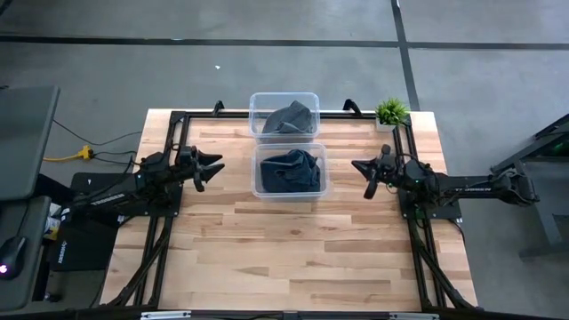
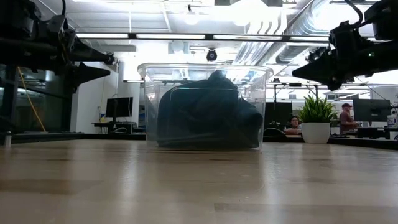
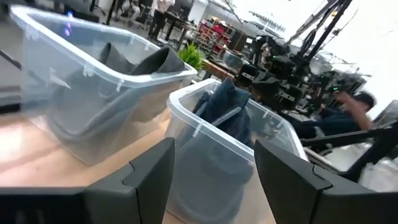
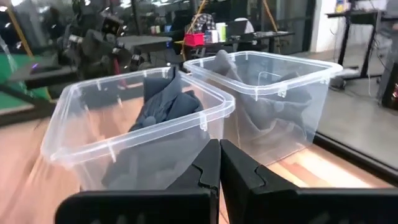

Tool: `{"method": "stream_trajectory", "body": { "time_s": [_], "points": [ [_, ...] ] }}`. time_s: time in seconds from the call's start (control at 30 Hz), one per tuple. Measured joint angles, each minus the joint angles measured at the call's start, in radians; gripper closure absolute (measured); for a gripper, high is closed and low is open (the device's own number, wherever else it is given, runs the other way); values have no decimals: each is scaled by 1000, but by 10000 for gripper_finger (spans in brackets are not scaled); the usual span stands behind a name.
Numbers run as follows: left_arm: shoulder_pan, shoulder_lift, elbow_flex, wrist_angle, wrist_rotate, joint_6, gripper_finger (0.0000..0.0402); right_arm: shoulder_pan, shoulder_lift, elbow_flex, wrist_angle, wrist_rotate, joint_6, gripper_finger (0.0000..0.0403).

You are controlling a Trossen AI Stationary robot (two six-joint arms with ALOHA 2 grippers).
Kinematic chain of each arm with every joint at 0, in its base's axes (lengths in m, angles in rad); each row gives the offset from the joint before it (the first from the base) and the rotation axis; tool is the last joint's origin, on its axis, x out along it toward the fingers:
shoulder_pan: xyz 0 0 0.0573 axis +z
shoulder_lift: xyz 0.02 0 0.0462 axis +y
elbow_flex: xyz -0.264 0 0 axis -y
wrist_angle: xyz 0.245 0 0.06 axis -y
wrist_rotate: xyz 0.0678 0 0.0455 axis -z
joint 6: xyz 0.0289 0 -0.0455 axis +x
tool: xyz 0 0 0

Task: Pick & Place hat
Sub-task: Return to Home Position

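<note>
Both arms sat out at the sides of the surface (image 1: 293,258), lifted off the wood, nothing held. Left gripper (image 3: 214,149) was on the left of the near clear bin (image 1: 259,182), jaws spread open w/ a plain gap btwn them, aimed at the bin but well apart from it. Right gripper (image 4: 219,155) was on the opposite side, jaws pressed shut against each other and empty, also aimed at the bin and apart from it.

The dark blue caps (image 1: 292,170) were bunched up inside that near bin, so they lay btwn the two grippers, touching neither. Couldn't tell how many were in the pile. From the low cam it filled most of the bin, the top reaching abt rim height.

Far bin (image 1: 254,102) sat right behind, the two nearly touching, w/ another dark cap (image 1: 290,118) inside. Small potted plant (image 1: 391,111) at the far right corner.
</note>
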Motion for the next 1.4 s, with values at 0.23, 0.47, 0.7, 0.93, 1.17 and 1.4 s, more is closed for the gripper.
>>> {"method": "stream_trajectory", "body": {
  "time_s": [0.23, 0.47, 0.7, 0.93, 1.17, 1.4],
  "points": [
    [0, 0, 0, 27, 151, 222, 181, 0, 0, 0, 11, -113, -84, 402],
    [-1, 0, 0, 65, 247, 377, 181, 0, 0, 0, 101, -153, -200, 402],
    [-1, 0, 0, 47, 129, 429, 181, 0, 0, 0, 75, -146, -200, 402],
    [0, 0, 0, 20, 92, 511, 181, 0, 0, 0, 61, -148, -186, 402],
    [0, 0, 2, -5, 89, 508, 181, 0, 0, 0, 61, -148, -186, 402],
    [0, 1, 2, -7, 89, 505, 181, 0, 0, 0, 62, -148, -186, 402]
  ]
}}
